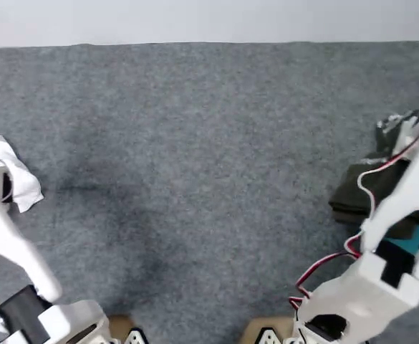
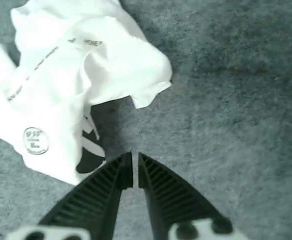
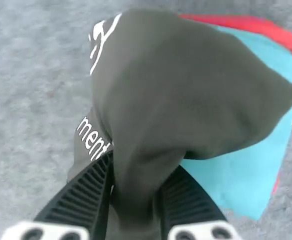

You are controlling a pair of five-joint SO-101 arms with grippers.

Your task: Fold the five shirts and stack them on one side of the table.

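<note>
A grey, felt-covered bench (image 1: 209, 143) seen from above, with a white robot arm at each lower corner. At the left edge of the bench lies a crumpled white shirt (image 1: 19, 183), unfolded, with small dark print on it. The left gripper (image 2: 135, 155) hangs just beside this white shirt (image 2: 71, 75), over bare grey felt. Its black ribbed fingers (image 2: 106, 185) are pressed together with nothing between them.

At the right edge of the bench sits a dark olive shirt (image 1: 356, 190) with white lettering. The right gripper (image 3: 136, 170) has its fingers (image 3: 91, 185) clenched on a bunched fold of this dark olive shirt (image 3: 185, 90), and the cloth spreads out from the grip. The dark cloth partly covers a flat teal shirt (image 3: 245, 175), and a red shirt (image 3: 245, 22) shows as a strip along the teal shirt's far edge.
</note>
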